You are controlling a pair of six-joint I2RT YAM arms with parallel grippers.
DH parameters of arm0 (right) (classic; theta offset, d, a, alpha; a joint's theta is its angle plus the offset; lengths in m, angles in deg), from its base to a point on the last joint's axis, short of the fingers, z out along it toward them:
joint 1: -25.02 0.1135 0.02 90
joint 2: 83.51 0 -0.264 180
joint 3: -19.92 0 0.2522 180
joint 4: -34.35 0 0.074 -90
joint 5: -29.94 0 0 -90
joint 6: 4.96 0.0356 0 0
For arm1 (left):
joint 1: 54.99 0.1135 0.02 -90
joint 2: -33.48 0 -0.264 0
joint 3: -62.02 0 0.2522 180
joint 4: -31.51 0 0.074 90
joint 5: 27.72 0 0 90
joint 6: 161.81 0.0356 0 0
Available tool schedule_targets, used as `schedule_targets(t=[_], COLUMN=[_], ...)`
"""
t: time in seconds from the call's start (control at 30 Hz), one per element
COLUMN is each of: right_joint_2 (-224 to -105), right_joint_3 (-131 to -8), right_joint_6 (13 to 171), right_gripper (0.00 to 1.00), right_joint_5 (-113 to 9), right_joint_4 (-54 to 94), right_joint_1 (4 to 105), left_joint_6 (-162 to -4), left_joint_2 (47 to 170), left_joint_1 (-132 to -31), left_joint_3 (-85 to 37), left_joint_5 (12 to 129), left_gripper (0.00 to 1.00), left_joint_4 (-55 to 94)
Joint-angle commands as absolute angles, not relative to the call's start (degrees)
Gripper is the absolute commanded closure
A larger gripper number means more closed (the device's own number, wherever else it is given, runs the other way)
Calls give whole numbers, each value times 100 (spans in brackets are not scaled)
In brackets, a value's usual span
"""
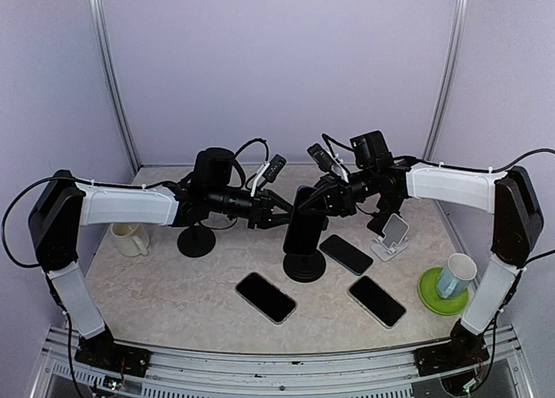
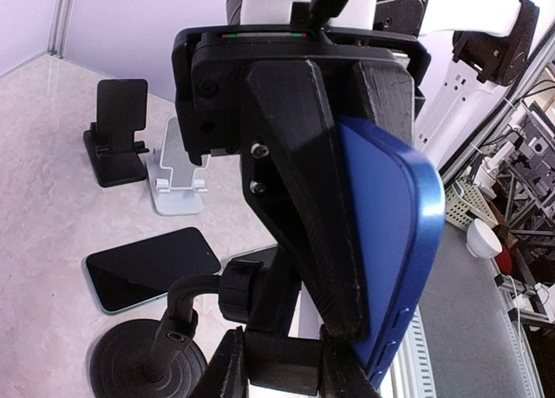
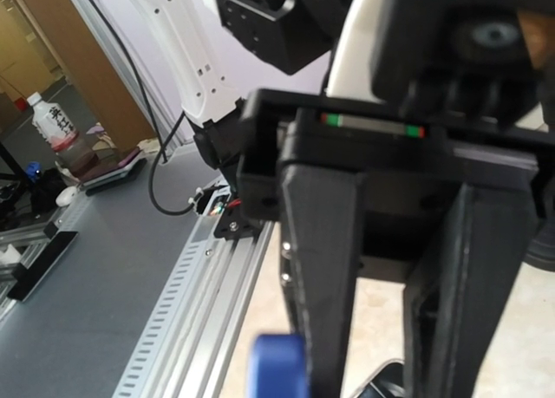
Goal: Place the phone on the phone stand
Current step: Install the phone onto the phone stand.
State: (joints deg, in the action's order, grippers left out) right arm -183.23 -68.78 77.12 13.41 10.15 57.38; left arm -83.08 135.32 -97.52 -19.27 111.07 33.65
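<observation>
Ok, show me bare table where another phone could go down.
Bare: near-left table, between the cream mug and the nearest flat phone. Crowded: centre to right, with two more phones, white stand, round-based stand and green saucer.

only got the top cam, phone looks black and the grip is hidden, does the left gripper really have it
Observer: Yes. The left wrist shows the phone clamped in the left gripper; its back is blue.
Operator: and the other arm, on it too
Observer: Not between its fingers. The right wrist shows a blue corner beside the right gripper, which is shut.
Operator: whats the dark bit by the white stand
Observer: A black stand beside the white one, seen whole from the left wrist.
</observation>
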Motion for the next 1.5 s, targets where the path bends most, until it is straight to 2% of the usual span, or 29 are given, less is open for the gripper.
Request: schedule_targets(t=[0.0,0.5,0.87,1.47], right_joint_2=[-18144,-18236,-18109,-18124], right_joint_3=[-6677,-6710,-6634,-6666], right_joint_6=[7865,7779,7349,7417], right_gripper=[100,100,100,100], right_joint_5=[988,212,591,287], right_joint_4=[917,169,-112,-375], right_joint_1=[5286,5192,5158,5010], left_joint_6=[-8184,-8260,-8465,-8423], left_joint_2=[13250,13100,13176,12760], left_joint_1=[-9644,-9613,-9510,-9308], left_joint_3=[-1723,-1688,-1685,-1447], left_joint_5=[11145,11084,11366,11079], left_gripper=[100,100,100,100], left_joint_4=[3084,3069,3297,3228])
